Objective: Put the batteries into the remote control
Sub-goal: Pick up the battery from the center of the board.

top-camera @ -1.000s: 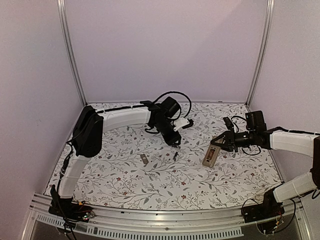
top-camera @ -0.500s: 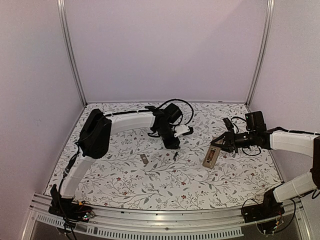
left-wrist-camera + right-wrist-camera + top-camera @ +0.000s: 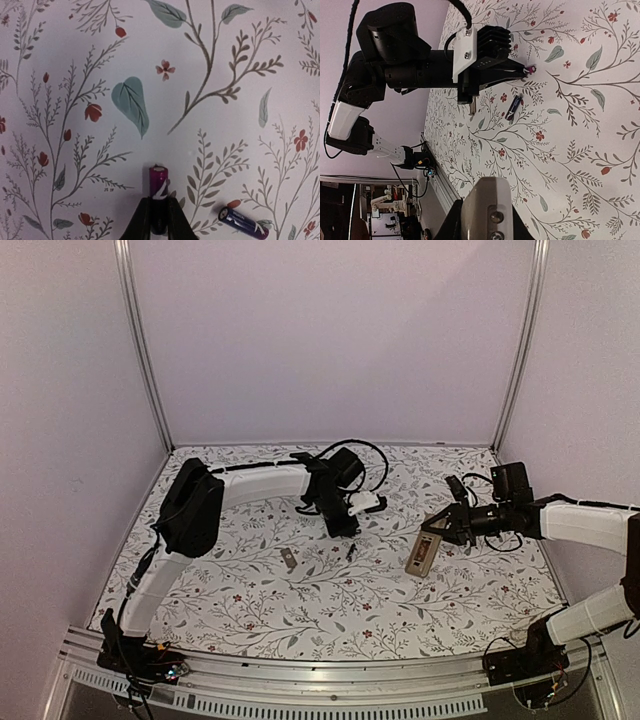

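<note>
left claw (image 3: 159, 212) pinching battery (image 3: 158, 180) by one end, mid tabletop (image 3: 250, 590) | second battery (image 3: 243, 223) loose, just beside | right claw (image 3: 486, 227) clamps remote (image 3: 482, 197) near right edge | risk: short grip, battery may swivel or drop on lifting

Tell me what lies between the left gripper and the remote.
Only the loose battery, flat on the table; the right wrist view shows it between the left gripper, jaws on the other battery, and the remote.

Narrowed from half open to a pinch: black two-finger left gripper (image 3: 159, 202), now clamped on the slim dark magenta-tipped cylindrical battery (image 3: 159, 179) between its fingertips. Lowered slightly as well.
</note>
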### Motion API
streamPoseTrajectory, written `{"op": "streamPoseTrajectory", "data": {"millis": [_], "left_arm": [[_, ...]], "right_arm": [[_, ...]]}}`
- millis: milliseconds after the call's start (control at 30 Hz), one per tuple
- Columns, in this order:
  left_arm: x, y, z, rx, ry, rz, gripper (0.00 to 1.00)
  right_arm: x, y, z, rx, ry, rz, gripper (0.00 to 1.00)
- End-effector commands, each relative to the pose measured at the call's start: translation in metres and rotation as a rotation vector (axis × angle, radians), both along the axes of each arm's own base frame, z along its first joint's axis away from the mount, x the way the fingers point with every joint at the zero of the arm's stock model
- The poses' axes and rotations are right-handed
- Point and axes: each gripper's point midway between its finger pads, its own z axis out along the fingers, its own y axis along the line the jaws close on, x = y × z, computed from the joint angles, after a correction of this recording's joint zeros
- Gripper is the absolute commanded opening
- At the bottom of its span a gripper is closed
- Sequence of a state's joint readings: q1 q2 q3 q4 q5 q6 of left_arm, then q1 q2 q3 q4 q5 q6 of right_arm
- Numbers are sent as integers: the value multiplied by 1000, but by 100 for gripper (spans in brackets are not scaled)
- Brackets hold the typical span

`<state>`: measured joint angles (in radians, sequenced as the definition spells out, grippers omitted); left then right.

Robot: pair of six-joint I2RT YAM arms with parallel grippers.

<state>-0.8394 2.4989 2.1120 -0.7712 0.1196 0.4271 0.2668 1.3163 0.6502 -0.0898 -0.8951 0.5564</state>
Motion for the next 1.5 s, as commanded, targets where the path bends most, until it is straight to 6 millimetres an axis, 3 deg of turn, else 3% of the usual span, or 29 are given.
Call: {"op": "streamPoseTrajectory", "data": {"millis": [0,200,333,500,633,833,933,1200,1300,1467], "left_arm": [[-8,4,-15,27,39,-22,11],[-11,6,-16,35,42,-25,6],[1,8,-13,47,-7,38,6],[-2,17,-17,108,-37,39,15],[-4,30,-29,196,-29,39,17],[-10,34,-31,199,21,50,8],[-9,30,-14,131,48,93,3],[-2,30,76,-154,24,275,0],[-20,34,104,-238,70,369,0],[-75,32,139,-389,241,453,0]], "right_arm": [[-3,-4,3,8,-15,2,0],[-3,-5,4,6,-15,-1,0],[-2,-5,4,4,-18,-4,0],[-1,-5,5,4,-20,-4,0],[0,-5,5,3,-19,-5,0],[2,-4,6,0,-18,-6,0],[4,-4,8,2,-20,-7,0],[12,-3,11,-9,-31,-33,0],[16,3,15,-5,-54,-36,0],[13,28,16,23,-65,2,0]]}}
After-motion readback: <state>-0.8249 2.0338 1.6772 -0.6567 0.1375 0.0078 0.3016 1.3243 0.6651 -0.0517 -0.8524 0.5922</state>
